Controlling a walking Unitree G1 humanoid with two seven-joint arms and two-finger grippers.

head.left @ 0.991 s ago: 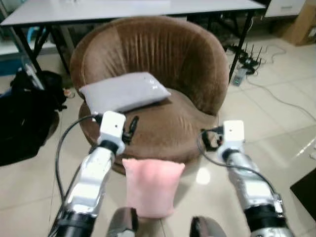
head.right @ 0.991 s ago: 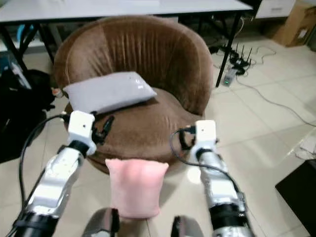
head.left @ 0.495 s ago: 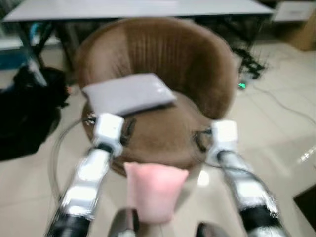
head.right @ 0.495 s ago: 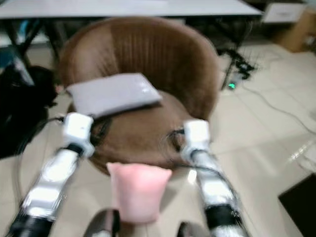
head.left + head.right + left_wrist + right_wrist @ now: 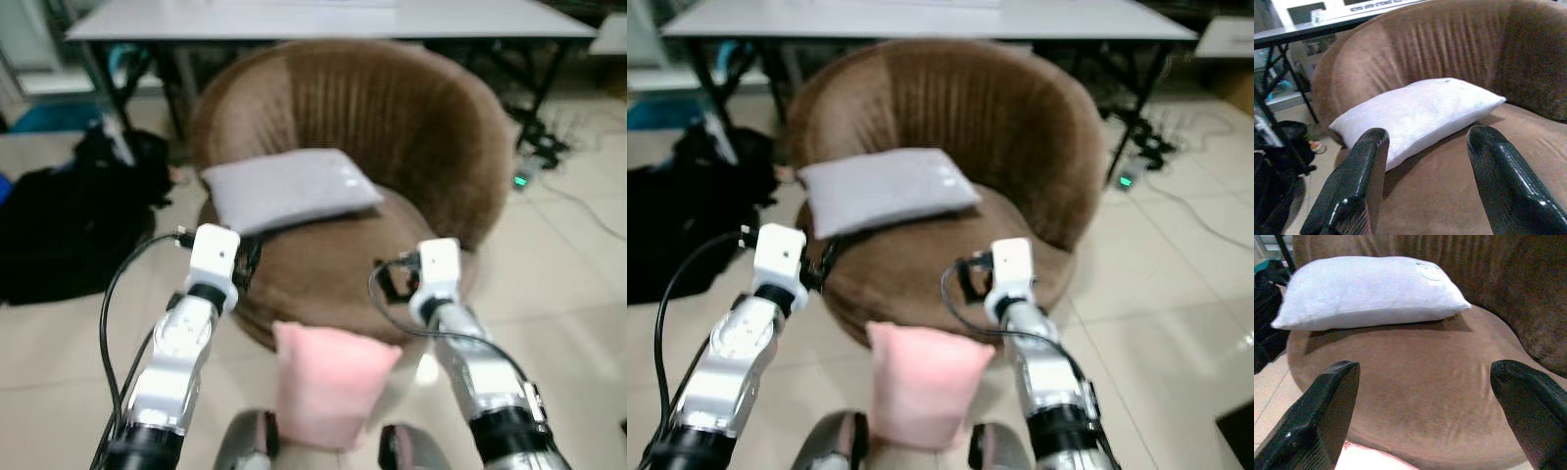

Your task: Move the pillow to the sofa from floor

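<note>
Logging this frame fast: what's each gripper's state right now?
Left gripper: open, holding nothing, aimed at the grey pillow.
Right gripper: open, holding nothing, above the sofa seat.

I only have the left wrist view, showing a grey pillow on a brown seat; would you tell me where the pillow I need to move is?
Observer: The pink pillow stands on the floor against the front of the brown sofa, between the two arms.
Operator: Thank you. Where is the right gripper?
Observer: The right gripper hangs open above the seat's front edge, holding nothing.
Operator: Anything beside the sofa to avoid?
Observer: A black bag lies on the floor on the robot's left, near the table legs.
</note>
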